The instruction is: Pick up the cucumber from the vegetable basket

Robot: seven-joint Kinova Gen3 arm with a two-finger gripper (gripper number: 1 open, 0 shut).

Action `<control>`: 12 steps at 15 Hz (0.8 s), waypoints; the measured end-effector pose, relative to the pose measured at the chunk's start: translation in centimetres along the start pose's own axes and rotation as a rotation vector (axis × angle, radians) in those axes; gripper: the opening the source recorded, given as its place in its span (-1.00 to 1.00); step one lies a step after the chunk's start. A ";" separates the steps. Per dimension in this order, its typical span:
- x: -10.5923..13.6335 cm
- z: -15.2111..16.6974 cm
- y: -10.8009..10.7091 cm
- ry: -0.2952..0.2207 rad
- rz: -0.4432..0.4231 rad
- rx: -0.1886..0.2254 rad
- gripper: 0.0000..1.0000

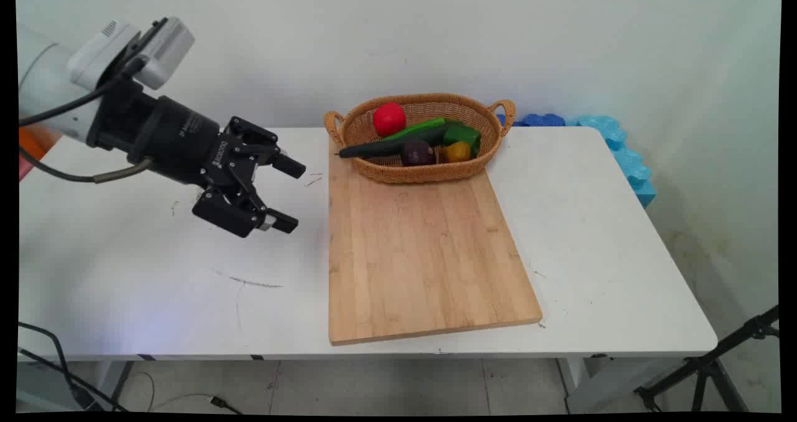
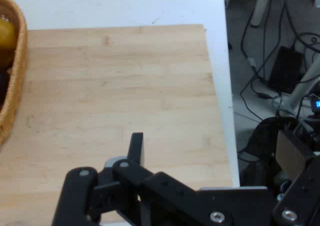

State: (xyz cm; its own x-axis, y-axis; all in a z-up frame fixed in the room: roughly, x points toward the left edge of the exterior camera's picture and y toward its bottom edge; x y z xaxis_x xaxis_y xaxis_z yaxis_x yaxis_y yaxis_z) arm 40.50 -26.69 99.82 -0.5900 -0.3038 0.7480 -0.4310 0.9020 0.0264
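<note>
My gripper [image 1: 294, 196] hangs open above the white table [image 1: 591, 223], left of a wooden cutting board [image 1: 423, 254], with nothing between its fingers. It points right, toward the board's left edge. A wicker basket [image 1: 423, 172] rests on the board's far end. In it lie a red round fruit [image 1: 389, 119], a green cucumber [image 1: 416, 129], a dark long vegetable [image 1: 380, 149], a green pepper [image 1: 466, 135], a dark purple round piece [image 1: 417, 153] and a yellow piece [image 1: 458, 152]. In the hand view one finger [image 2: 136, 146] rises over the board [image 2: 120, 86], with the basket's rim [image 2: 12, 86] at the left edge.
Blue foam pieces [image 1: 622, 154] lie behind the table's far right corner. A black tripod leg [image 1: 710, 363] stands on the floor at the lower right. Cables [image 1: 62, 372] hang below the table's near left side. The wall runs close behind the basket.
</note>
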 end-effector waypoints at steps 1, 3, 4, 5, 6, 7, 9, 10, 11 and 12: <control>0.2 0.1 -0.2 -0.003 -0.007 0.005 1.00; 0.5 0.4 -0.5 -0.006 -0.018 0.014 1.00; 0.8 0.6 -0.8 -0.008 -0.026 0.021 1.00; 1.1 0.8 -1.1 -0.010 -0.034 0.027 1.00; 1.4 1.0 -1.4 -0.011 -0.040 0.033 1.00; 1.8 1.2 -1.7 -0.012 -0.045 0.038 1.00; 2.5 1.6 -2.4 -0.012 -0.052 0.051 1.00; 2.9 1.7 -2.7 -0.012 -0.054 0.056 1.00; 3.4 1.9 -3.3 -0.012 -0.057 0.065 1.00; 4.1 2.2 -4.0 -0.012 -0.060 0.078 1.00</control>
State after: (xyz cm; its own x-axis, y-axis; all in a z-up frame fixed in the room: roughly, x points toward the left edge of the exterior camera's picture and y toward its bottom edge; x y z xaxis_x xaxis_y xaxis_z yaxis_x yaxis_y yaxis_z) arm 38.28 -32.22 101.30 -0.5696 -0.3610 0.7384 -0.5173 0.8556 0.0193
